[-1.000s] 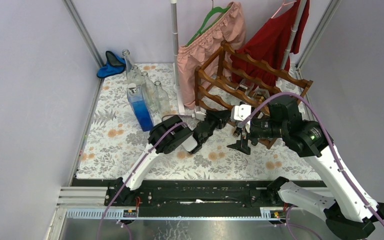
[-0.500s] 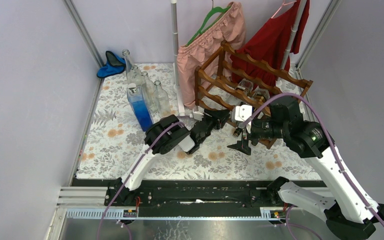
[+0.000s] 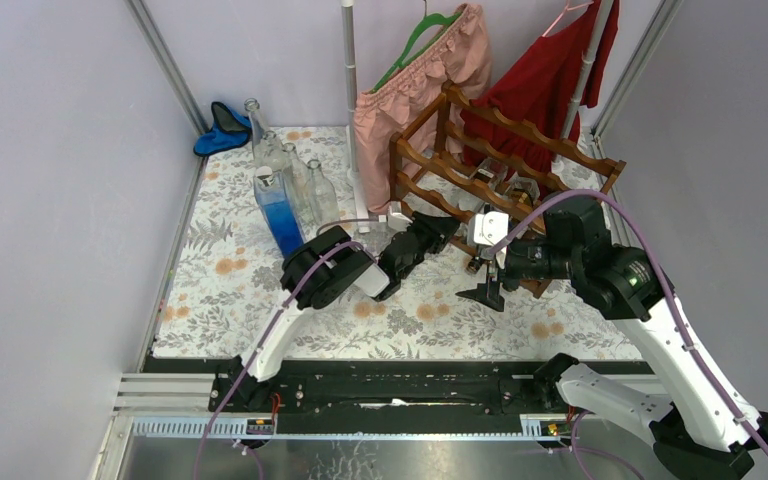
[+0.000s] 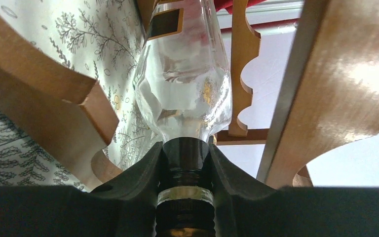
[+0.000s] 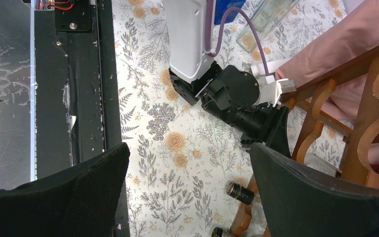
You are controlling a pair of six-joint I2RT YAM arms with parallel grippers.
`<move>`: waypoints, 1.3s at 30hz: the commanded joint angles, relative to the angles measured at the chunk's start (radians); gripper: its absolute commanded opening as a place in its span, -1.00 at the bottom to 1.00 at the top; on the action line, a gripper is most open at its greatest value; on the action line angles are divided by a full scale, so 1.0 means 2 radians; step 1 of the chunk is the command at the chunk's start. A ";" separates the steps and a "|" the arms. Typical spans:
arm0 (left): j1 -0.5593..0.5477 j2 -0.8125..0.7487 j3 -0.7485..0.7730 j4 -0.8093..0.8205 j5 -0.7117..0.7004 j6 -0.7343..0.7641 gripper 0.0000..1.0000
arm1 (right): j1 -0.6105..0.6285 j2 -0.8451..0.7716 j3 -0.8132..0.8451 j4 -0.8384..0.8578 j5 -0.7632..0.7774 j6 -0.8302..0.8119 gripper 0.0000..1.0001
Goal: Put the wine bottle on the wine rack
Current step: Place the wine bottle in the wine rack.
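Pinching one bottle [image 4: 182, 84] by its neck within the rack [image 4: 29, 89], left jaws oppose empty, spread right jaws; five other bottles [image 3: 282, 220] stand apart.

A: Walls?
B: Plain pale lilac walls [image 3: 50, 200] on three sides, metal corner posts [image 3: 165, 65].
A: Counter?
B: Counter [image 3: 230, 290] under a floral cloth, black base rail [image 3: 390, 385] along the near edge.
A: Back?
B: Pink garment [image 3: 410, 80] and red garment [image 3: 550, 80] hanging, blue cloth [image 3: 222, 128] in the far-left corner. Even light.
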 commanded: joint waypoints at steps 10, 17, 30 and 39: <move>-0.001 -0.038 -0.004 -0.039 -0.010 0.156 -0.17 | -0.003 -0.007 0.000 0.006 -0.005 0.001 1.00; -0.011 -0.057 -0.003 -0.077 -0.029 0.259 -0.22 | -0.002 -0.005 0.000 0.008 -0.006 0.002 1.00; -0.033 -0.050 -0.012 -0.036 -0.058 0.403 -0.22 | -0.003 -0.006 0.000 0.006 -0.005 0.003 1.00; -0.045 -0.046 -0.003 -0.052 -0.082 0.453 -0.17 | -0.003 -0.007 0.001 0.006 -0.005 0.003 1.00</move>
